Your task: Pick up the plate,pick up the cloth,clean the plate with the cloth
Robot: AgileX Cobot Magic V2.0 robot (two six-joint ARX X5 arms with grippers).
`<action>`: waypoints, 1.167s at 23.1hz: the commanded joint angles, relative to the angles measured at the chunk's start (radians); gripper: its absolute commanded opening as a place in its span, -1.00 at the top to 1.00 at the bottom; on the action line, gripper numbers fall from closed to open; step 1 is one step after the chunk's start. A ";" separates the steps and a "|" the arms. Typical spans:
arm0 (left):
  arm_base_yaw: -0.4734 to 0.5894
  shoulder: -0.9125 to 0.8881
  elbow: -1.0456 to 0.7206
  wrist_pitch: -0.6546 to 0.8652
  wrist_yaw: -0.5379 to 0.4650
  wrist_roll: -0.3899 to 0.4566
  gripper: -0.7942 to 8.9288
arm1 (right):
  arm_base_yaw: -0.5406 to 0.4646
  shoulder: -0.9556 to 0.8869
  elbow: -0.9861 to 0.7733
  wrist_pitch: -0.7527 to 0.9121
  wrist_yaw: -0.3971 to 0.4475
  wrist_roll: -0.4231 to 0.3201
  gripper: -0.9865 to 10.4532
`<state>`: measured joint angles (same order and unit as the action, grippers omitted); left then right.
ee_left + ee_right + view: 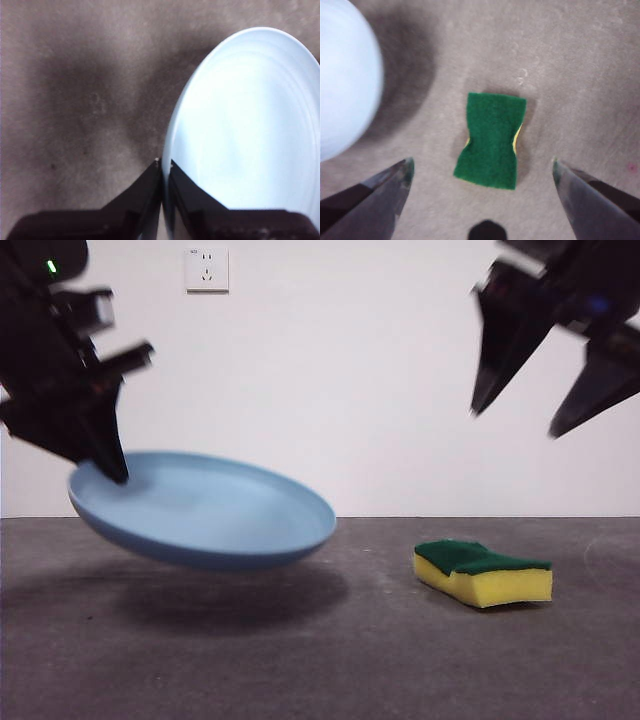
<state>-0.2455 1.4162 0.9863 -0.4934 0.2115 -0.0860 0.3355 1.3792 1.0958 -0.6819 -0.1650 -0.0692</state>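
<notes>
While the grey table (330, 660) lies bare in the foreground of the front view, the plate (205, 508) hangs above it on the left, tilted, with its shadow spread on the surface beneath. The left gripper (112, 468) comes down from the upper left corner and pinches the plate's rim at its raised left edge; in the left wrist view the two black jaws are pressed together on that rim (165, 165), one on each face, and the pale blue plate (250, 125) stretches away from them over the table. To the right, the sponge (482, 572) lies flat on the table, green layer up and yellow foam below, well apart from the plate. High above it the right gripper (520, 415) hovers with its jaws spread wide and nothing between them. The right wrist view looks down between these jaws (482, 172) onto the green top of the sponge (492, 140), the plate's edge (345, 75) off to one side. On the white wall behind sits a socket (207, 269).
</notes>
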 commanded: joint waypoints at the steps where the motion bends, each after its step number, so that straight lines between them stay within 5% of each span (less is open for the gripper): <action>1: -0.004 -0.060 -0.002 -0.029 0.000 0.016 0.85 | 0.031 0.074 0.017 0.016 0.025 -0.037 0.02; 17: -0.029 -0.248 -0.002 -0.137 -0.001 0.031 0.85 | 0.065 0.421 0.021 0.147 0.067 -0.033 0.15; 21: -0.035 -0.248 -0.002 -0.137 -0.003 0.031 0.85 | 0.065 0.421 0.021 0.146 0.068 -0.033 0.69; 27: -0.035 -0.247 -0.002 -0.122 -0.120 0.031 0.85 | 0.079 0.364 0.047 0.117 0.059 -0.002 0.86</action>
<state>-0.2771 1.1694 0.9863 -0.6315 0.0910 -0.0628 0.4091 1.7634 1.1316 -0.5701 -0.1040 -0.0887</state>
